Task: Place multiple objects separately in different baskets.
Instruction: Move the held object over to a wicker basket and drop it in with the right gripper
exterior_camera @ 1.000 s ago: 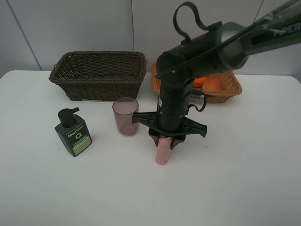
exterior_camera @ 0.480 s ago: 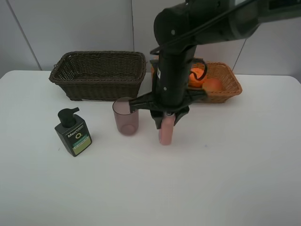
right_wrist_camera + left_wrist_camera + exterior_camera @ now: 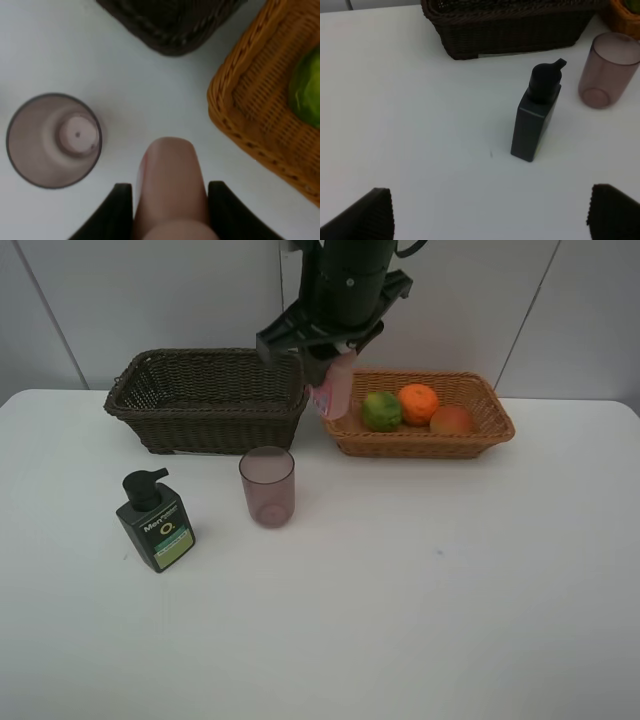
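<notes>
Lifted from lower centre, the small pink bottle point(image 3: 336, 392) hangs at upper centre, clamped in the right gripper point(image 3: 333, 362) between the dark basket point(image 3: 205, 356) and the tan basket point(image 3: 420, 446). Step in hand: transfer. The next move probably calls for centring over the dark basket, then release. The left gripper point(image 3: 492, 215) is open and empty. White table point(image 3: 450, 600); pale panelled wall point(image 3: 150, 300).

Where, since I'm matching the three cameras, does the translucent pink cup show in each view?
Exterior high: pink cup stands before the dark basket, right of the pump bottle.
Left wrist: pink cup beside the pump bottle, near the dark basket's corner.
Right wrist: pink cup seen from above, beside the held pink bottle.
Shared landmark: the dark basket.
</notes>
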Available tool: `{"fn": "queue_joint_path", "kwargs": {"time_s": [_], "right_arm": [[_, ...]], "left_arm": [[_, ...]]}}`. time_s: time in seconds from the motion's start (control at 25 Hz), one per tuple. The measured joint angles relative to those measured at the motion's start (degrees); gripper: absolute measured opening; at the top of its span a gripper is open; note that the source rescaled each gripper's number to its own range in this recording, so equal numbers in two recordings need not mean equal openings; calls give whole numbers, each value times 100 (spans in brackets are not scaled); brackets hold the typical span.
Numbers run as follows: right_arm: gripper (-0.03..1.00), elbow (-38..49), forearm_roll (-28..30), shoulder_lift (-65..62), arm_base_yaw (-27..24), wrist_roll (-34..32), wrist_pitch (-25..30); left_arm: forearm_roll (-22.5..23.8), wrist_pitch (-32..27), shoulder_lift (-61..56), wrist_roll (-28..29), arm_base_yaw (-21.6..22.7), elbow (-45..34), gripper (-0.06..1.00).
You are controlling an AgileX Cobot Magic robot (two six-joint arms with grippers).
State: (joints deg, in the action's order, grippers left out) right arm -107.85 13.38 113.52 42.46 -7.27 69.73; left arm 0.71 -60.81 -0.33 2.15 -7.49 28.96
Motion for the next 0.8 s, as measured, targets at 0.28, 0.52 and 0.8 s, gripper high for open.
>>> {"fn": "queue_joint_path", "kwargs": {"time_s": [0.28, 0.52, 0.8], "right_arm": [[0, -1177, -207, 945, -118, 230, -354], [0, -1445, -266, 1392, -208, 238, -1763], [0, -1449, -261, 1906, -425, 243, -3009]], "left_arm": [[0, 0, 0, 0, 0, 0, 100], [0, 0, 0, 0, 0, 0, 100], [0, 0, 0, 0, 0, 0, 100]]}}
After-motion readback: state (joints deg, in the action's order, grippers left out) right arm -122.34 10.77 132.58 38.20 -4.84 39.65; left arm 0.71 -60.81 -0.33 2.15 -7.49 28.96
